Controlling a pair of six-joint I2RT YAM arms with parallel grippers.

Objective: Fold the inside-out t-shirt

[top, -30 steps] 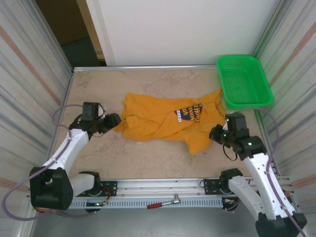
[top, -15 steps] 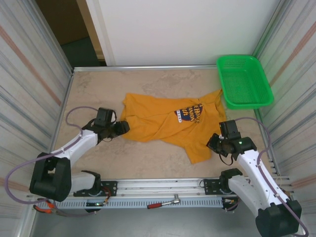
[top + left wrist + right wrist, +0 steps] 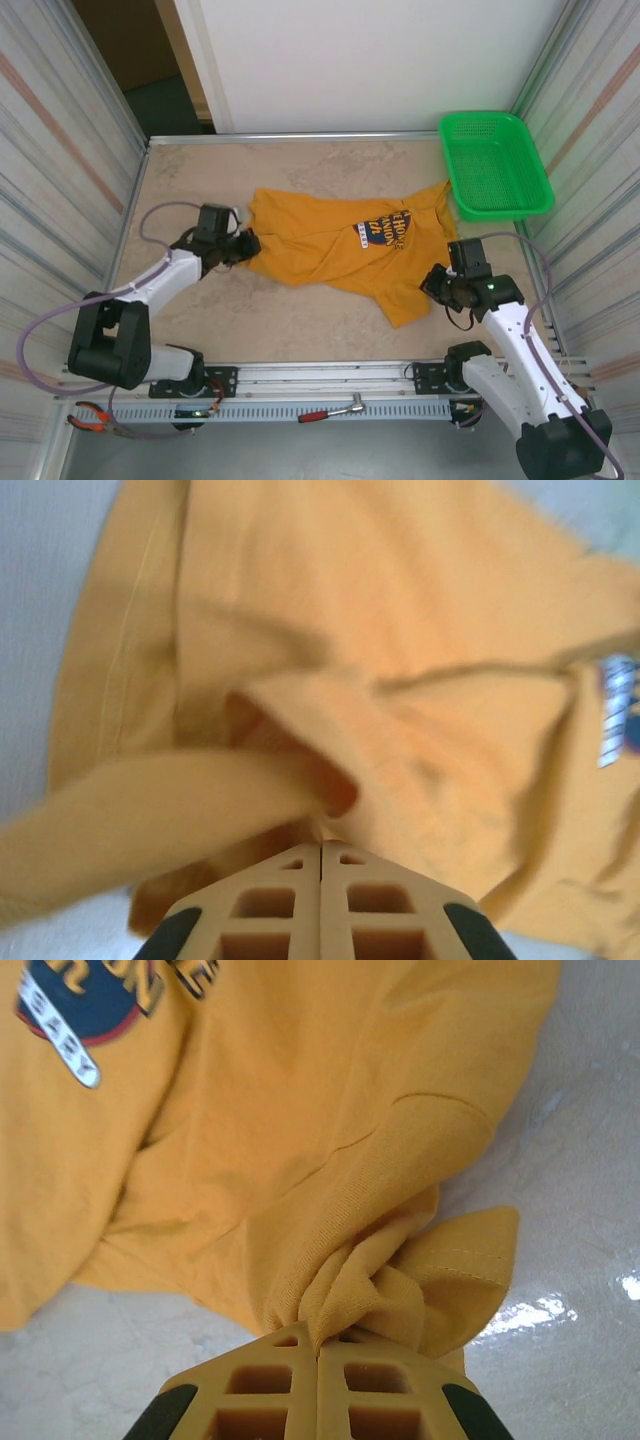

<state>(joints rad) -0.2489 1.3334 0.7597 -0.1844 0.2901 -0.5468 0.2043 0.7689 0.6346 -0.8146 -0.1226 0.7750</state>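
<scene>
The inside-out t-shirt (image 3: 330, 245) lies crumpled across the middle of the table, mustard-orange, with a dark blue printed graphic (image 3: 385, 228) facing up. My left gripper (image 3: 243, 245) is at the shirt's left edge. In the left wrist view its jaws (image 3: 321, 845) are pressed together, with a thin fold of the orange cloth (image 3: 420, 630) pinched at their tips. My right gripper (image 3: 432, 283) holds the shirt's lower right corner. In the right wrist view the jaws (image 3: 320, 1338) are shut on a bunched wad of fabric (image 3: 280, 1140), and the graphic (image 3: 85, 1000) sits at the upper left.
A green plastic basket (image 3: 497, 165) stands at the back right corner, close to the shirt's right sleeve. Corrugated walls close in both sides of the table (image 3: 300, 320). A wrench (image 3: 335, 410) and pliers (image 3: 95, 418) lie by the near rail.
My left gripper moved right to the shirt's left edge and closed on it. The right gripper stayed shut on the lower right corner after drawing it slightly nearer.
</scene>
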